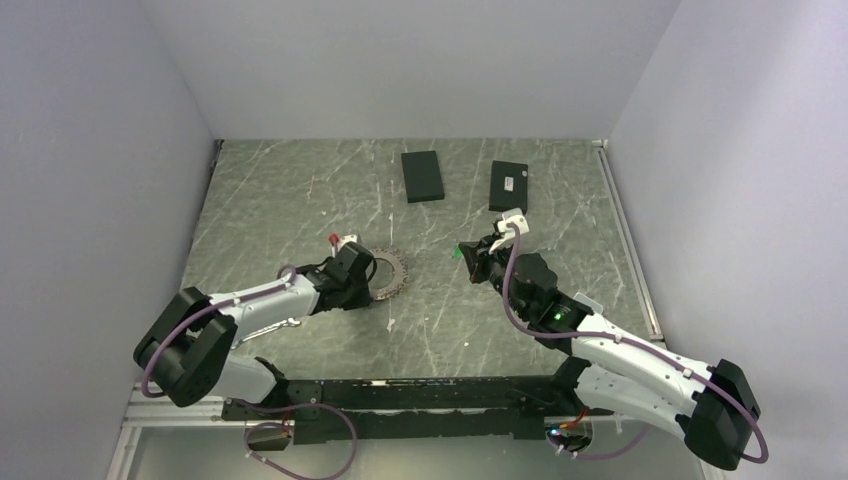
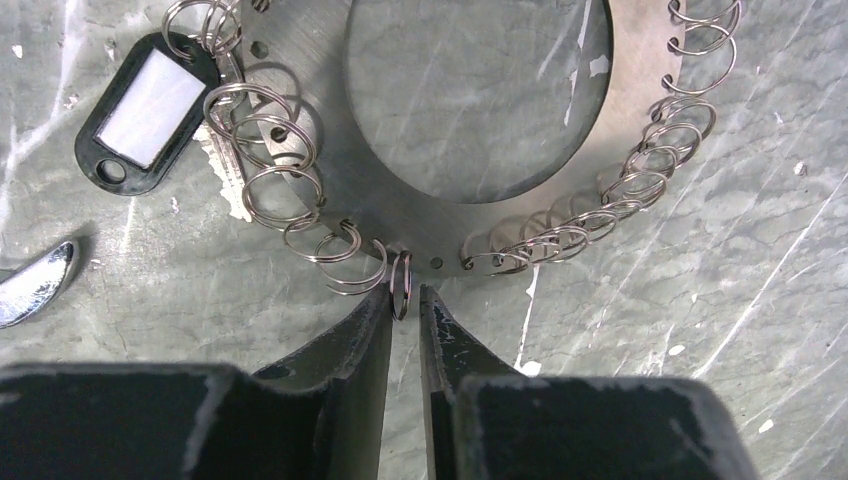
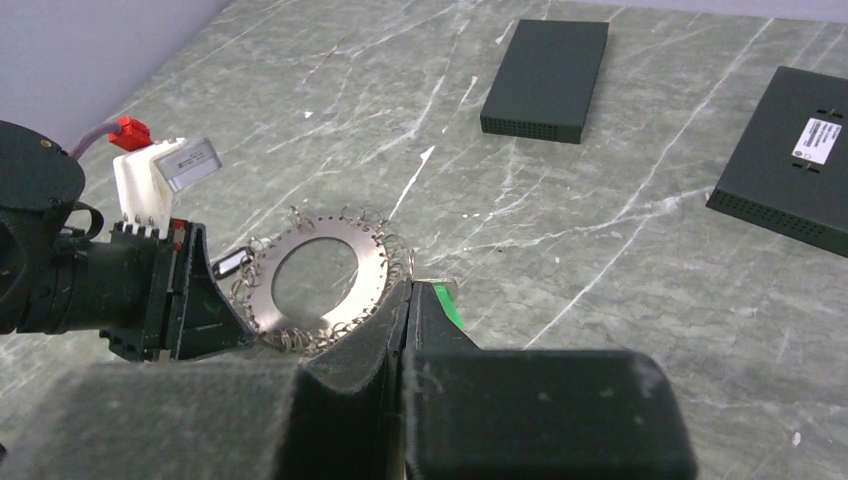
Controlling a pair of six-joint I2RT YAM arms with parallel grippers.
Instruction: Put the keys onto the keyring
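Observation:
The keyring (image 1: 403,268) is a grey metal disc with an open centre, its rim hung with many small split rings. It fills the left wrist view (image 2: 420,228) and also shows in the right wrist view (image 3: 372,262). My left gripper (image 2: 404,296) sits at the disc's near rim, its narrow jaws still slightly open around one upright split ring (image 2: 401,280). In the top view the left gripper (image 1: 368,283) is at the disc's left side. My right gripper (image 3: 410,290) is shut on a key with a green tag (image 3: 450,305), a short way right of the disc (image 1: 468,256).
A black key tag with a white label (image 2: 150,110) lies at the disc's rim, and a shiny metal piece (image 2: 30,285) lies to the left. Two flat black boxes (image 1: 422,175) (image 1: 509,185) lie at the back. Grey walls stand on three sides.

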